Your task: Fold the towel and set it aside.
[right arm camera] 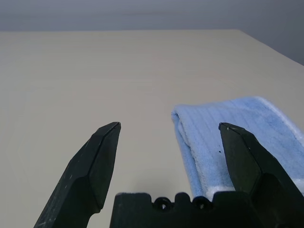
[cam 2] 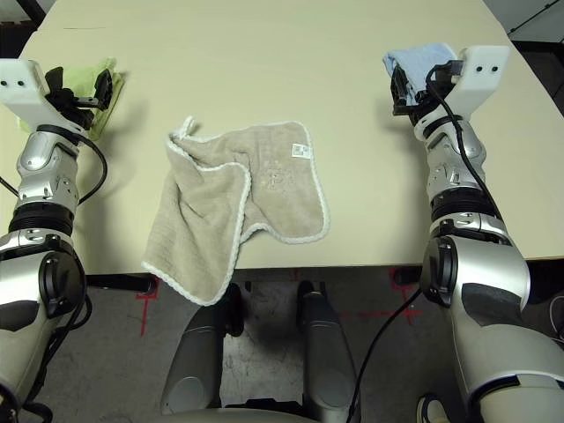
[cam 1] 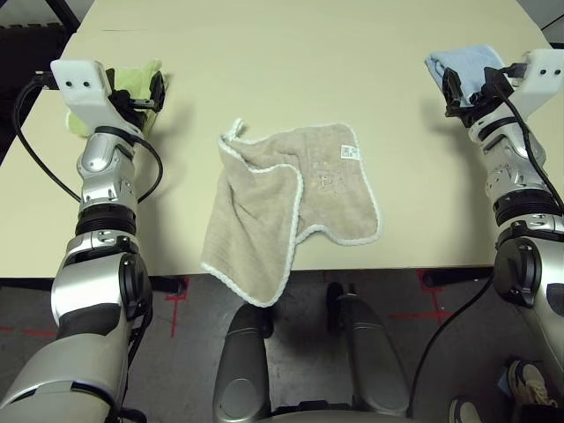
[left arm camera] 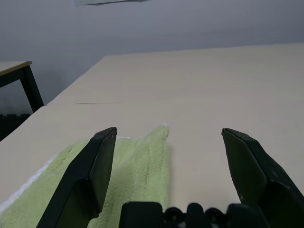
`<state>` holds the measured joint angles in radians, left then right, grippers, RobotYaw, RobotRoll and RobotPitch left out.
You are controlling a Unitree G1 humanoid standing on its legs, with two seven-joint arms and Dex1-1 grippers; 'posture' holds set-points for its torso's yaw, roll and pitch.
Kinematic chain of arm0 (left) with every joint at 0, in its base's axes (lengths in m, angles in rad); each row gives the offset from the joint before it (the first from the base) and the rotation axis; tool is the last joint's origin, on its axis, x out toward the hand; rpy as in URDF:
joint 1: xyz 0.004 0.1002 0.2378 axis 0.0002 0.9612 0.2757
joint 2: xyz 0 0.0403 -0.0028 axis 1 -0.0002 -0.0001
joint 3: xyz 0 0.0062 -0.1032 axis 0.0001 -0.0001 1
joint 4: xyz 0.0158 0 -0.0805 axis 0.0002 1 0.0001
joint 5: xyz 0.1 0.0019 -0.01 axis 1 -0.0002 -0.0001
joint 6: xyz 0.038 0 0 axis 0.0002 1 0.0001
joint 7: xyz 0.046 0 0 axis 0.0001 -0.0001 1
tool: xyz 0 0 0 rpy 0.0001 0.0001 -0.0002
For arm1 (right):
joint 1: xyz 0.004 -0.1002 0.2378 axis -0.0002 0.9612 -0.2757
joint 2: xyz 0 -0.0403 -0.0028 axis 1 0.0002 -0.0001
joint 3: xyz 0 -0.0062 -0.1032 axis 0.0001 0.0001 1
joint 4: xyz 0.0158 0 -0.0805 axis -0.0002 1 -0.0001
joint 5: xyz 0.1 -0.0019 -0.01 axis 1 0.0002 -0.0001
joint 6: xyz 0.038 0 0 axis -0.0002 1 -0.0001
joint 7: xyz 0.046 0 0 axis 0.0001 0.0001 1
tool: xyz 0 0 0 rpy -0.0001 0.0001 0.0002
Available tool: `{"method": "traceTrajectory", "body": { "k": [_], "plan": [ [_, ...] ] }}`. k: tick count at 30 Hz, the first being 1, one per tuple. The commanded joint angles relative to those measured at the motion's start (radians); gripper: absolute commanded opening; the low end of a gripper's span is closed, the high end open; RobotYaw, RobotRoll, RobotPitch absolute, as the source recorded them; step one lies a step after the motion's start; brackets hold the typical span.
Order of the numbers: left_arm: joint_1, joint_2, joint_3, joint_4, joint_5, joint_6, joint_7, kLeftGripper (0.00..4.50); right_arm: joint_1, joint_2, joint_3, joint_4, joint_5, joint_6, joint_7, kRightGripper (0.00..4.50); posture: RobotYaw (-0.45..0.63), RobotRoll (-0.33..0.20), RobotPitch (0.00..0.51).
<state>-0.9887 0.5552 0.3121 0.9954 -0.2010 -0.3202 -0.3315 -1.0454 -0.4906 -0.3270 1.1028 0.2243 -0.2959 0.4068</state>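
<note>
The beige towel (cam 1: 295, 207) with white edging lies crumpled and partly doubled over at the table's front middle; one corner hangs over the front edge. A small white tag sits near its far right corner. My left gripper (left arm camera: 168, 135) is at the far left, held above a lime-green folded towel (left arm camera: 137, 166), open with nothing between its fingers. My right gripper (right arm camera: 168, 128) is at the far right, open and empty, just over a light-blue folded towel (right arm camera: 228, 137). Both grippers are well apart from the beige towel.
The lime-green folded towel (cam 1: 132, 88) lies near the table's left edge and the light-blue one (cam 1: 463, 66) near its right edge. The cream table (cam 1: 291, 62) stretches bare behind the beige towel. Black cables run along both forearms.
</note>
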Motion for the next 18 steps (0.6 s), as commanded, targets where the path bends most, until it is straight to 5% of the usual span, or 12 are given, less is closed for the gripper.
{"method": "traceTrajectory", "body": {
  "k": [1,18],
  "plan": [
    [0.004,-0.003,0.0,0.004,-0.004,0.018,-0.011,4.49,0.007,-0.014,-0.006,-0.014,0.004,-0.009,0.004,4.5,-0.05,0.0,0.267],
    [-0.045,0.05,-0.006,0.063,-0.007,0.031,-0.19,4.49,0.03,0.009,-0.002,-0.066,0.009,0.014,-0.01,4.5,-0.01,0.0,0.273]
  ]
}}
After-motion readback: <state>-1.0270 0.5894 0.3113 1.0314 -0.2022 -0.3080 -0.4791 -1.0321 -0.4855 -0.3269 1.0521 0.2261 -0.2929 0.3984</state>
